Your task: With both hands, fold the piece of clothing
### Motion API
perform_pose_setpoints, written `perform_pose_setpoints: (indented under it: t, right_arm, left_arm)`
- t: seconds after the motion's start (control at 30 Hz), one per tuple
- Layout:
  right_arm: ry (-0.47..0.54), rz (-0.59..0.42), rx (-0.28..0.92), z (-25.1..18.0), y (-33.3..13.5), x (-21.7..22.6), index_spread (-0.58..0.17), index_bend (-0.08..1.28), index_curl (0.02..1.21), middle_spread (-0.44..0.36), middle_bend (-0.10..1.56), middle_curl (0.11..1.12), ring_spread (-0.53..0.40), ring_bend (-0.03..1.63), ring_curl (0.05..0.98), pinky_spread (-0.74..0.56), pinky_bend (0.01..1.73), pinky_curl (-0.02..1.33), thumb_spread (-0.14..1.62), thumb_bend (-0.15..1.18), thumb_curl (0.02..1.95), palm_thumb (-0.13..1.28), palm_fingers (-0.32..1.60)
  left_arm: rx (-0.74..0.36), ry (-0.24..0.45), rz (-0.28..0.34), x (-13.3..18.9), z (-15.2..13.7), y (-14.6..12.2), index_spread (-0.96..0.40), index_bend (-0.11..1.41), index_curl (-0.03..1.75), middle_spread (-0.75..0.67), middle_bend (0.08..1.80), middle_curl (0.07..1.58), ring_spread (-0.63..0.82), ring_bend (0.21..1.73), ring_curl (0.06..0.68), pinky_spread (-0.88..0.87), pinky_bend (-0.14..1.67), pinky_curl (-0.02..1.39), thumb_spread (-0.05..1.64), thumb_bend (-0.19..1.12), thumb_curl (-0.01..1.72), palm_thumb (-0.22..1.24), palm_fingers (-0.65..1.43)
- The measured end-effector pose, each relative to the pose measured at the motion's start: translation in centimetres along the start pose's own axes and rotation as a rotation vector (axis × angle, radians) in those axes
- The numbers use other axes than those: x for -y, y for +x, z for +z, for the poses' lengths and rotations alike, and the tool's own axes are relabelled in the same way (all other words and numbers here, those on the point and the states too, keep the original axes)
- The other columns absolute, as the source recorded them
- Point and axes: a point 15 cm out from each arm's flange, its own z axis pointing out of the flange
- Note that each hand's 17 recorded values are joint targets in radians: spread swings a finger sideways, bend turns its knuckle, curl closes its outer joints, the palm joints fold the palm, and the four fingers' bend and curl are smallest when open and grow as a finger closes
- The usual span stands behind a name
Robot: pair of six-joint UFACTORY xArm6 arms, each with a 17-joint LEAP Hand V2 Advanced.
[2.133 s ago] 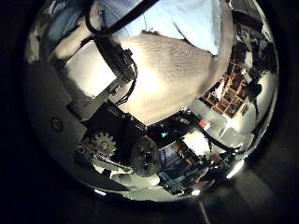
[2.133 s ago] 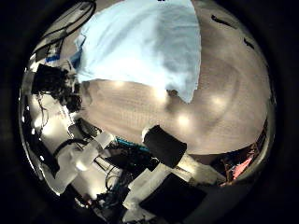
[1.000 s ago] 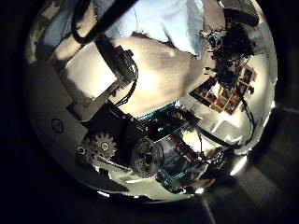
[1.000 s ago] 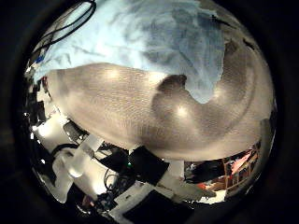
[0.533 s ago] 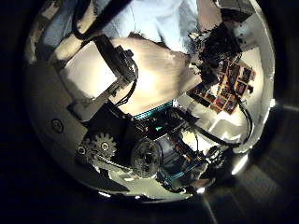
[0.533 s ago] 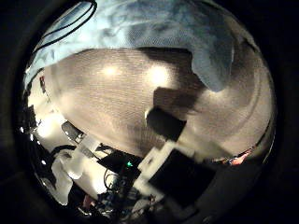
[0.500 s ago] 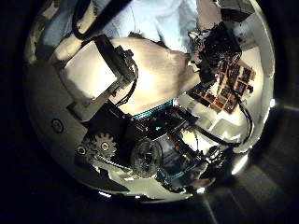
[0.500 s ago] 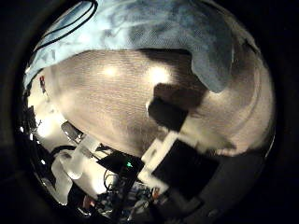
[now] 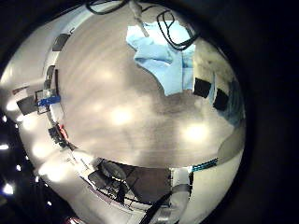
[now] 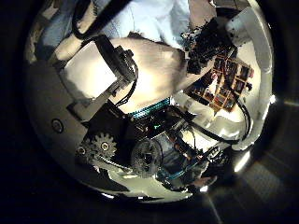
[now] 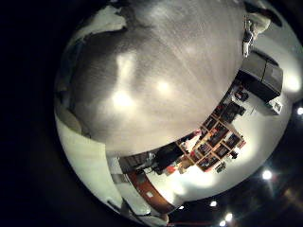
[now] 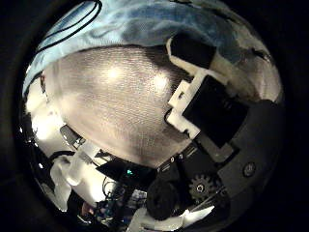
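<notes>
right robot hand: the right robot hand now fills the side of its thumb view, black-and-white fingers reaching onto the near edge of the garment; half a second ago only a fingertip showed there. fingers look bent toward the cloth, but whether they pinch it i cannot tell.
garment: light blue garment lies on the bench, close under the right palm; it looks no larger than two seconds ago, and now forms a band along the top edge of that view.
left robot hand: the left robot hand shows its own fingers on the light blue garment, cloth between them; its pose matches the earlier left views.
close by: in the left little finger view the garment lies right at the left hand, with that hand's own fingers at its edge.
meaning: judged from this, the right side is at the grasping step; the left is already at the cloth, and no fold is begun.
</notes>
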Motion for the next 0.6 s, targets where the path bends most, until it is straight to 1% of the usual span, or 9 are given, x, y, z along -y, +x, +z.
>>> perform_pose_setpoints:
  t: [0.13,0.23,0.3,0.47,0.6]
  right_arm:
    - [-0.007,0.005,-0.001,-0.8,0.3,-1.2,-0.329,1.00,0.76,-0.171,1.20,0.77,-0.223,1.32,0.580,-0.27,1.39,0.42,1.10,0.07,0.51,0.95,1.18]
    - [-0.012,0.010,-0.004,-1.9,0.7,-2.8,-0.312,1.03,0.78,-0.162,1.23,0.78,-0.220,1.35,0.605,-0.24,1.42,0.45,1.11,0.06,0.54,0.96,1.15]
    - [-0.002,0.010,0.000,-2.5,0.8,-3.7,-0.303,1.05,0.79,-0.157,1.25,0.79,-0.219,1.36,0.619,-0.24,1.43,0.47,1.12,0.05,0.55,0.97,1.13]
    - [0.075,0.015,0.003,-4.8,1.4,-6.3,-0.287,1.07,0.81,-0.149,1.27,0.80,-0.216,1.37,0.646,-0.22,1.44,0.50,1.14,0.03,0.58,0.97,1.11]
    - [0.149,0.023,0.005,-6.9,2.0,-8.3,-0.278,1.08,0.82,-0.144,1.28,0.80,-0.214,1.37,0.661,-0.21,1.43,0.53,1.14,0.01,0.61,0.98,1.10]
  left_arm:
    - [-0.012,-0.008,0.017,-0.8,-0.3,0.3,-0.68,0.26,1.49,-0.57,0.97,0.96,-0.48,1.26,0.502,-0.70,0.88,0.66,1.06,-0.01,0.63,0.85,1.10]
    - [-0.012,-0.009,0.024,-1.6,-0.5,0.1,-0.67,0.26,1.49,-0.57,0.97,0.96,-0.48,1.25,0.502,-0.70,0.88,0.67,1.06,-0.01,0.64,0.84,1.10]
    - [-0.014,-0.024,0.032,-2.5,-0.2,0.1,-0.67,0.25,1.50,-0.57,0.97,0.97,-0.48,1.25,0.502,-0.70,0.88,0.67,1.06,-0.01,0.64,0.84,1.10]
    - [-0.012,-0.046,0.058,-5.3,0.5,0.2,-0.66,0.25,1.50,-0.57,0.97,0.97,-0.48,1.25,0.503,-0.70,0.88,0.67,1.06,-0.01,0.64,0.84,1.10]
    - [-0.011,-0.067,0.078,-7.6,0.2,0.5,-0.66,0.25,1.50,-0.58,0.97,0.97,-0.48,1.25,0.501,-0.71,0.88,0.67,1.06,-0.01,0.64,0.84,1.10]
